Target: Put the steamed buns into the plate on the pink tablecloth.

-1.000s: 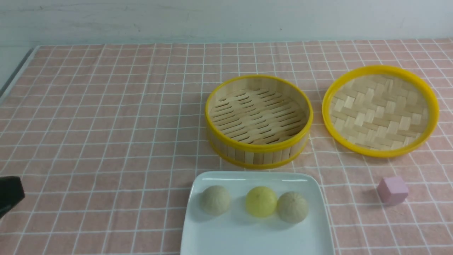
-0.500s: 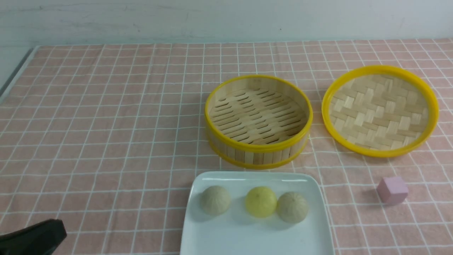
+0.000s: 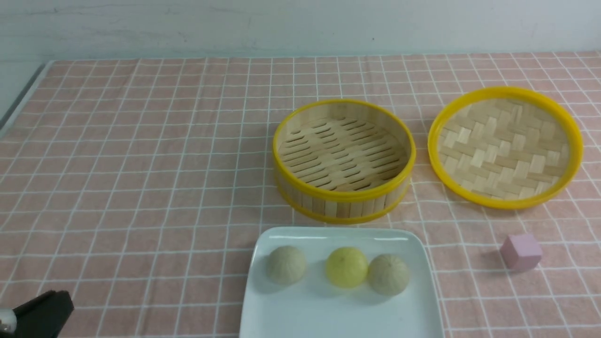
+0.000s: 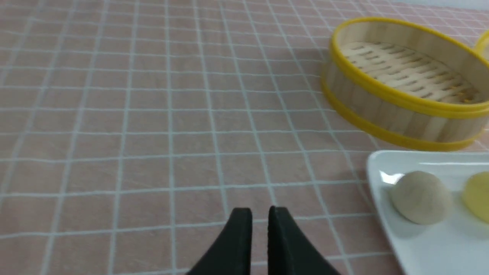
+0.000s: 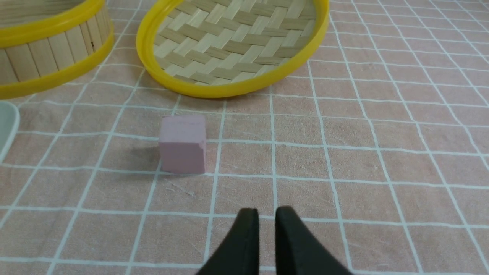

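Three steamed buns lie in a row in the white plate on the pink tablecloth: a beige-grey bun, a yellow bun and a second beige-grey bun. The left wrist view shows the plate's corner, one beige-grey bun and part of the yellow bun. My left gripper is shut and empty over the cloth, left of the plate; it shows at the front view's lower left corner. My right gripper is shut and empty over the cloth.
An empty yellow-rimmed bamboo steamer stands behind the plate, its woven lid upturned to the right. A pink cube sits right of the plate, in front of the right gripper. The cloth's left edge meets a grey table edge.
My left gripper has moved down toward the front view's lower left corner, drawing back near the frame's edge. The buns, plate, steamer, lid and cube have not moved.
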`<move>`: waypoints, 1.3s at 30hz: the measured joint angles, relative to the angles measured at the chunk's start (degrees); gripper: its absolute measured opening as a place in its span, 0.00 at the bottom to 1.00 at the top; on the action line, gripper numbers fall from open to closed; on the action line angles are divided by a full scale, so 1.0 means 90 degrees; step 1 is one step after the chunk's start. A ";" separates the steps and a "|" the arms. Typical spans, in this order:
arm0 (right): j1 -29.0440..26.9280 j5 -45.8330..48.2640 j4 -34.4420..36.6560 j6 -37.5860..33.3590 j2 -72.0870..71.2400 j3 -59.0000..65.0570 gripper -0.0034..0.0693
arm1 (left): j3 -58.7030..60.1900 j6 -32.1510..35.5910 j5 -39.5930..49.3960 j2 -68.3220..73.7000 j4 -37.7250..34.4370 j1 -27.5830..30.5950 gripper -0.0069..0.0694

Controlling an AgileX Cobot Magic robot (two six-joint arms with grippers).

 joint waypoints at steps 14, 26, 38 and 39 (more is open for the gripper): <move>0.0000 0.0000 0.0000 0.0000 0.0000 0.0000 0.19 | 0.1095 0.0435 0.0222 -0.1225 0.0035 0.1627 0.23; 0.0000 0.0000 -0.0005 0.0000 0.0000 0.0000 0.21 | 0.1095 0.0455 0.0236 -0.1225 0.0034 0.1634 0.24; 0.0000 0.0000 -0.0005 0.0000 0.0000 0.0000 0.23 | 0.1095 0.0455 0.0239 -0.1225 0.0034 0.1634 0.26; 0.0000 0.0000 -0.0005 0.0000 0.0000 0.0000 0.23 | 0.1095 0.0455 0.0239 -0.1225 0.0034 0.1634 0.26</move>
